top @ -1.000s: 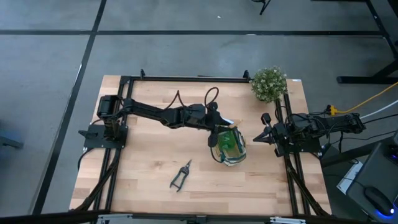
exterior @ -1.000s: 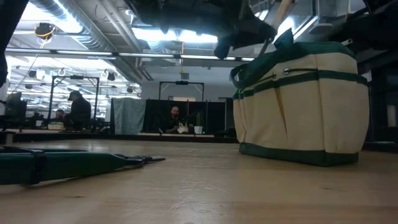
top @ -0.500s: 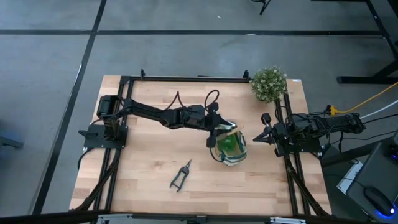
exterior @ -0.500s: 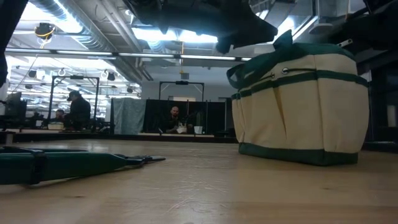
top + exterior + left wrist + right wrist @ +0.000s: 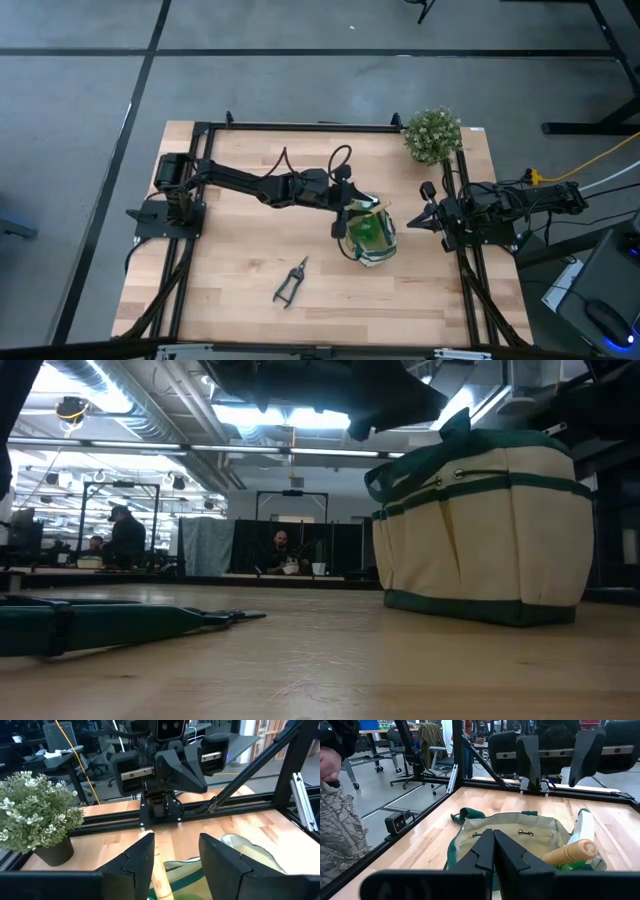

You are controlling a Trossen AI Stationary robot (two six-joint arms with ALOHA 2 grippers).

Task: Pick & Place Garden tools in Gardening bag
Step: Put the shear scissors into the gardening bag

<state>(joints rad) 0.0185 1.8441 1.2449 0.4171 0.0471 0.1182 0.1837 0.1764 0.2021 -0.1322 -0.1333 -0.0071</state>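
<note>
Beyond the wooden table (image 5: pixel 230 270) the workshop carries on, while the gardening bag (image 5: pixel 367 235) near mid-table already holds the spray bottle (image 5: pixel 583 829) and the trowel (image 5: pixel 570 853); only the pruning shears (image 5: pixel 290 282) lie out on the boards. Over the bag's rim the left gripper (image 5: pixel 175 860) hangs with fingers spread and empty, the trowel handle just below them. Parked at the table's edge, the right gripper (image 5: pixel 493 851) has its fingers pressed together.

Potted plant (image 5: pixel 432 134), probably artificial.

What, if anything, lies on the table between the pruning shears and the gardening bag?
Nothing visible does. In the high view only bare wooden tabletop separates the green-handled pruning shears from the beige fabric gardening bag with green trim. The left claw hangs over the bag's rim, open, not across that path.
</note>
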